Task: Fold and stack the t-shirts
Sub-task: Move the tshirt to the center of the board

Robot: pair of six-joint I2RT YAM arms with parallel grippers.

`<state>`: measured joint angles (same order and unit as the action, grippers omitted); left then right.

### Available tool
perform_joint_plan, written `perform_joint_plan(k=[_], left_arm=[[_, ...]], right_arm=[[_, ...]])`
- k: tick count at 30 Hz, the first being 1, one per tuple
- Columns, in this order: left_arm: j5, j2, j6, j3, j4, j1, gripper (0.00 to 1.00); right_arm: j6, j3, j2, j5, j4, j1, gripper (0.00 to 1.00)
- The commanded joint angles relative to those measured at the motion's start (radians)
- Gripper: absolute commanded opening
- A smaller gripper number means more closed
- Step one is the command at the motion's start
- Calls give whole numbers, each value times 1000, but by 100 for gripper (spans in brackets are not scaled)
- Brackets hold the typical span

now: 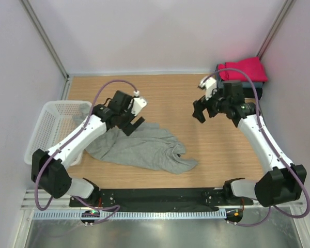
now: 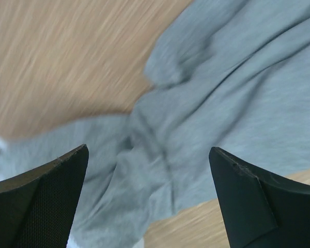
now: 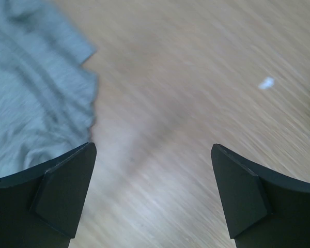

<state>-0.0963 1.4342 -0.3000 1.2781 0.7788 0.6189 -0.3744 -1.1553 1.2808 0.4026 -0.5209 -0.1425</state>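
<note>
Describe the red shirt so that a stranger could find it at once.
Look at the table, then at its far right corner, behind the right gripper. Folded shirts are stacked there, and the red shirt is on top. It is the only bright magenta-red piece; the shirt under it is dark, and the grey shirt lies crumpled mid-table.

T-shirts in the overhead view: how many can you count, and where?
3. A grey t-shirt lies crumpled at centre-left; a magenta-red t-shirt tops the far-right stack, with a slate-blue t-shirt beneath it. Others may be hidden underneath.
</note>
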Motion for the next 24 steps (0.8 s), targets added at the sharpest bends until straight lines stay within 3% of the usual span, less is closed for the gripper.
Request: perform_joint_plan(k=[1, 3, 7, 16, 19, 21, 22, 23, 24], left_arm=[[-63, -109, -42, -124, -107, -62, 99], [-34, -120, -42, -199, -98, -85, 100], [15, -71, -21, -284, -102, -90, 99], [121, 161, 41, -332, -105, -94, 99], [165, 219, 45, -329, -119, -97, 89], [211, 245, 45, -318, -105, -99, 72], [237, 271, 32, -301, -95, -99, 58], [257, 282, 32, -289, -76, -100, 38], [273, 295, 38, -277, -73, -100, 0]], right_arm=[[-273, -55, 17, 173, -298, -165, 100], [-278, -67, 55, 108, -378, -285, 100], [-236, -46, 98, 74, -346, -361, 100], [-215, -75, 101, 85, -321, -371, 100], [-213, -66, 94, 71, -314, -370, 100], [-210, -58, 91, 65, -311, -370, 100], [-209, -47, 91, 58, -306, -370, 100], [-205, -43, 89, 51, -301, -370, 100], [-205, -37, 84, 47, -295, -370, 100]])
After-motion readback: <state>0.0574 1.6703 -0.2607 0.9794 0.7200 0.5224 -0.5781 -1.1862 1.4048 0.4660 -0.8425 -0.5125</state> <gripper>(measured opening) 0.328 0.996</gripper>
